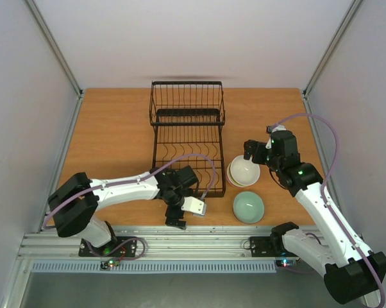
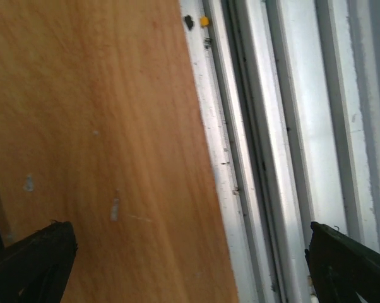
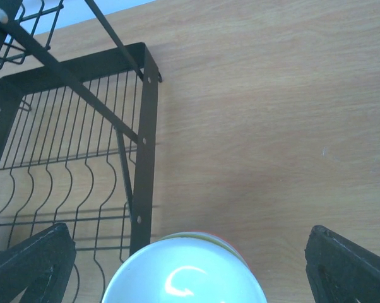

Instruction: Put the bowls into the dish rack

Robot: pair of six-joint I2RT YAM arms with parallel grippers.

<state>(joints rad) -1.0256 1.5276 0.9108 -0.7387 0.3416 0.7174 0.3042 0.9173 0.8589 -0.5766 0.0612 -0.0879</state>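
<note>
Item: your black wire dish rack stands mid-way along the far edge of the orange-brown wooden surface. Just off its near right corner a plain white ceramic bowl tops a nested stack of round bowls, and a pale celadon green bowl sits alone nearer the near edge. Your right pincer hangs spread wide and empty above the white bowl, and your left pincer is likewise spread and empty over the near edge.

The black wire dish rack stands flat, its taller basket at the far end. Just right of it sits a stack of bowls, a white one on top. A pale green bowl sits upright near the stack, on its near side.
</note>
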